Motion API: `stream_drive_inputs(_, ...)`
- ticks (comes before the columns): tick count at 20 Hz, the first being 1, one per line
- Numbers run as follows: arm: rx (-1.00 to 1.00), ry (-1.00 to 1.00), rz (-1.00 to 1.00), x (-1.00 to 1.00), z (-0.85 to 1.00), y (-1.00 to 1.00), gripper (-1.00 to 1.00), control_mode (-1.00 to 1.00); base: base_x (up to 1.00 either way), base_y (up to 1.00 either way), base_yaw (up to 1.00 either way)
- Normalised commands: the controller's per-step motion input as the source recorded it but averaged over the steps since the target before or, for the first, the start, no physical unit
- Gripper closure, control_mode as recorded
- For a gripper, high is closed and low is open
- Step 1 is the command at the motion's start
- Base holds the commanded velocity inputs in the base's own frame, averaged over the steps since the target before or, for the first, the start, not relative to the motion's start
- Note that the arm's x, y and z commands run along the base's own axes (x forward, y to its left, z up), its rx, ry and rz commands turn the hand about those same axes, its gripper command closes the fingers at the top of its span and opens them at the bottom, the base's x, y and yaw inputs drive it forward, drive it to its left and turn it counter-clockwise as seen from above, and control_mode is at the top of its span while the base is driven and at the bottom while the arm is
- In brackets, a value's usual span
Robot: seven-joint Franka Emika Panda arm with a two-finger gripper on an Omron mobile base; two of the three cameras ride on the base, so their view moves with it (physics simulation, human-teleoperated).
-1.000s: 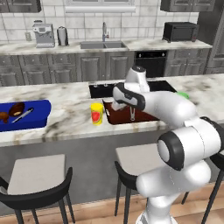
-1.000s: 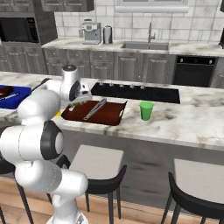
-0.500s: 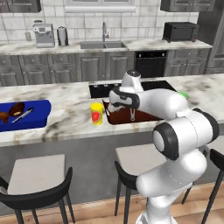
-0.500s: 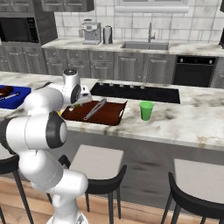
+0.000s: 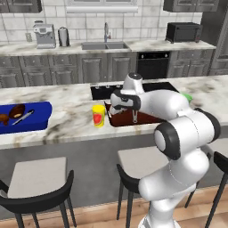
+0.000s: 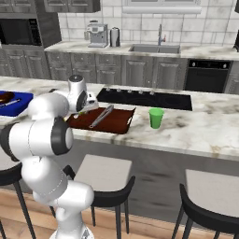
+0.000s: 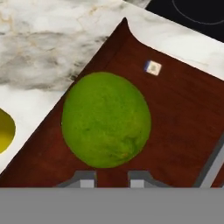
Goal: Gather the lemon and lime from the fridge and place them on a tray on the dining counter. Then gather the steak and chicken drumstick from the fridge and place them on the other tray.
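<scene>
Above the shallow red-brown tray (image 7: 183, 118) on the white marble dining counter (image 5: 71, 111), the two-finger gripper (image 7: 112, 178) hovers with fingers held apart, empty, the round green lime (image 7: 106, 119) lying in the tray. Delivered, apparently; next seems withdrawal toward the fridge.

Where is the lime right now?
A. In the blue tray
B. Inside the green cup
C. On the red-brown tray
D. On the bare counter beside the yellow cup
C: the hand view shows the lime lying on the red-brown tray, near its corner, with the marble counter beyond the tray's edge.
</scene>
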Motion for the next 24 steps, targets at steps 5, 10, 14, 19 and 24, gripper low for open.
stream_drive_inputs(5,0.00,0.00,0.00,0.19,-0.01,-0.01,1.00,-1.00,0.00,0.00,0.00)
stream_drive_inputs(10,0.00,0.00,0.00,0.13,-0.08,0.00,-1.00,-1.00,0.00,0.00,0.00)
stream_drive_inputs(14,0.00,-0.04,0.00,0.00,0.03,0.00,-1.00,-1.00,0.00,0.00,0.00)
stream_drive_inputs(19,0.00,-0.03,0.00,-0.07,0.37,-0.01,-1.00,-1.00,0.00,0.00,0.00)
stream_drive_inputs(24,0.00,-0.06,0.00,-0.37,0.59,-0.11,-1.00,-1.00,0.00,0.00,0.00)
